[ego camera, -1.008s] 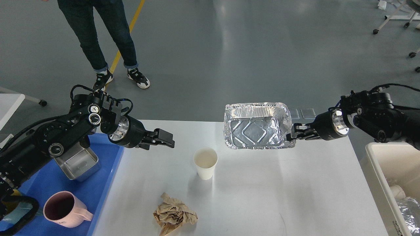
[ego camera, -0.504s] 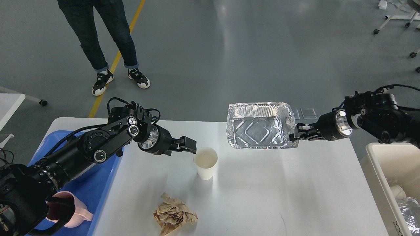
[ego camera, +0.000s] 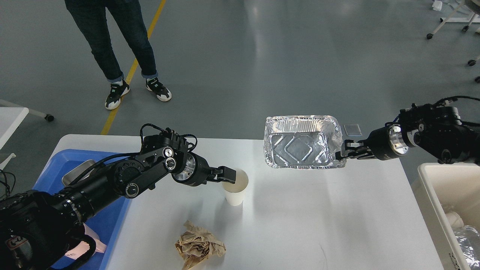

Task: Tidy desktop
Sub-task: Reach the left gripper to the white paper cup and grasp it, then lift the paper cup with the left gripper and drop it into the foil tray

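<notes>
White desktop [ego camera: 300,221], long axis left to right

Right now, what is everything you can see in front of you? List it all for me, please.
desktop: one, white, fills the middle.
paper cup: one, white, upright at mid-desktop.
crumpled paper: one wad, brown, near edge of the desktop.
foil tray: one, silver, held up over the far edge.
blue tray: one, on the desktop's left end.
metal container: one, silver, in the blue tray, mostly hidden.
bin: one, off-white, at right, with rubbish inside.
person: one, legs only, dark jeans, standing beyond the desktop.
left claw: one, black, at the cup's rim.
right claw: one, black, gripping the foil tray's edge.
</notes>
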Available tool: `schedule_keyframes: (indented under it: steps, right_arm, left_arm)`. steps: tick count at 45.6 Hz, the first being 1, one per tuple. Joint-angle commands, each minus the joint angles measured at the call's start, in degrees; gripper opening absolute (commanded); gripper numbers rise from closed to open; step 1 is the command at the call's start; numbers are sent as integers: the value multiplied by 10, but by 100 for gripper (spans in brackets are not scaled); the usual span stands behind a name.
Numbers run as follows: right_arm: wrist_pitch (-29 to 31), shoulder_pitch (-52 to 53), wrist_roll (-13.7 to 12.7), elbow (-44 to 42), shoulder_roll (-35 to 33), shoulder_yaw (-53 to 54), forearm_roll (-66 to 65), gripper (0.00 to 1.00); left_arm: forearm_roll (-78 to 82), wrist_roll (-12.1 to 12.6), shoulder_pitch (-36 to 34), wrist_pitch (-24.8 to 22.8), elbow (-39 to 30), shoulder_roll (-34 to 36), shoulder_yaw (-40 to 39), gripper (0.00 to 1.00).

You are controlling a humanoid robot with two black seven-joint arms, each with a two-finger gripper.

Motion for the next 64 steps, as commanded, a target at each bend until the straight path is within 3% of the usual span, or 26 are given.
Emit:
schedule_keyframes:
  steps: [1, 5, 8, 10, 14, 26, 44, 53, 64]
  right_arm:
    - [-1, 0, 0, 0, 0, 0, 0, 0]
    - [-1, 0, 0, 0, 1, 0, 0, 0]
    - [-2, -1, 0, 0, 1, 0, 0, 0]
    - [-2, -1, 0, 0, 0, 0, 0, 0]
    - [-2, -1, 0, 0, 0, 0, 0, 0]
    - [-2, -2, 0, 3, -6, 0, 0, 0]
    - [-4, -5, 0, 3, -11, 0, 1, 0]
    - [-4, -5, 0, 3, -10, 0, 1, 0]
    - [-1, -4, 2, 5, -8, 0, 0, 0]
  left_arm:
    - [-1, -1, 0, 44, 0, -1, 38, 80]
    - [-1, 3, -2, 55, 0, -1, 55, 63]
    - [-1, 5, -4, 52, -1, -1, 55, 58]
    - [1, 11, 0, 68, 4, -8, 50, 42]
    - [-8, 0, -6, 85, 8, -15, 57, 41]
    - [-6, 12, -8, 57, 14, -15, 73, 4]
    - [-10, 43, -25, 52, 11, -5, 93, 0]
    - [-24, 46, -35, 16, -9, 61, 82, 0]
    - [-65, 30, -71, -59, -96, 228, 51, 0]
